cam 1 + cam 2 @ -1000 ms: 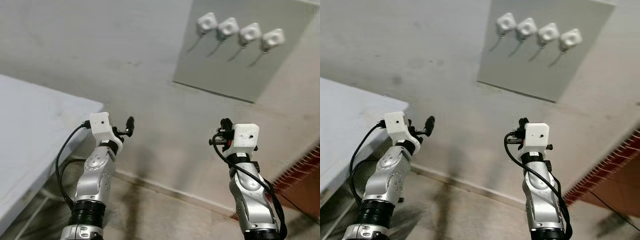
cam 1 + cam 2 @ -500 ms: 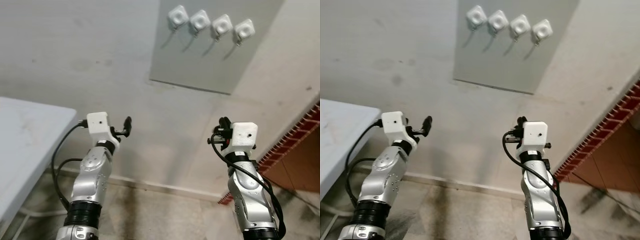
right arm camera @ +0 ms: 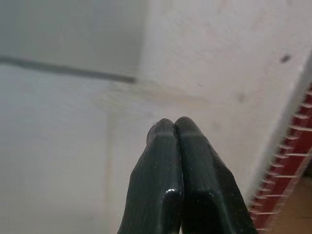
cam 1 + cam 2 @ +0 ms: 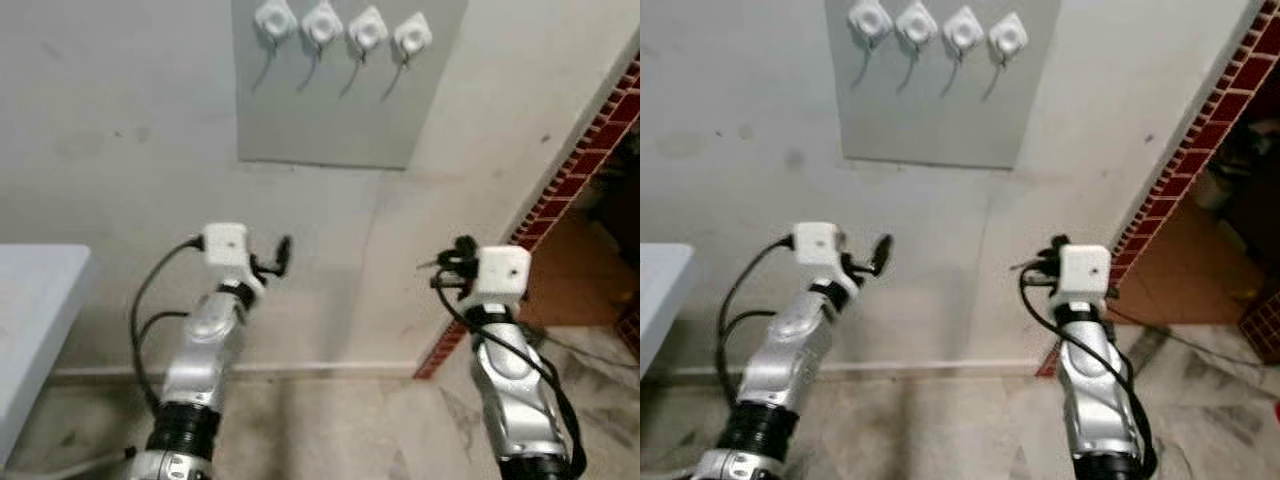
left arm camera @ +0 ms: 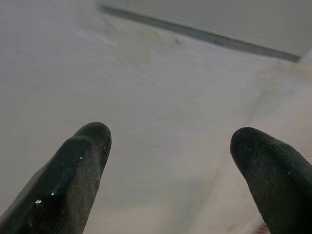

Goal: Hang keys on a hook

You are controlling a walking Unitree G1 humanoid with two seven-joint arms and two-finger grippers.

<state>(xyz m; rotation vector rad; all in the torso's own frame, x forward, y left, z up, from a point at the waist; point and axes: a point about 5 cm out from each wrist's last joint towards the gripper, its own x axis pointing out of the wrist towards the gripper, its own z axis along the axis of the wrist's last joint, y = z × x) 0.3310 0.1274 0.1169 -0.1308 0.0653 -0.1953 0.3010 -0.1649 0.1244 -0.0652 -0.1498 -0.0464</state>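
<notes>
The wall [image 4: 120, 120] is matt, stained plaster, and the grey panel [image 4: 330, 110] on it looks smooth and flat-painted, carrying four white plastic-looking hooks [image 4: 345, 25]. The left gripper [image 5: 170, 170] has glossy black rubbery fingers [image 5: 73, 180]; both arms are brushed silver metal with white matt plastic wrist housings [image 4: 226, 243]. A rough red brick edge [image 4: 560, 180] borders the plaster.

Count on inspection: four white hooks on the grey wall panel [image 4: 330, 110], namely first hook [image 4: 274, 17], second hook [image 4: 322, 21], third hook [image 4: 367, 27] and fourth hook [image 4: 412, 36]. One panel. Two grippers: left gripper [image 4: 283, 252], right gripper [image 4: 460, 250]. One table [image 4: 30, 330].
</notes>
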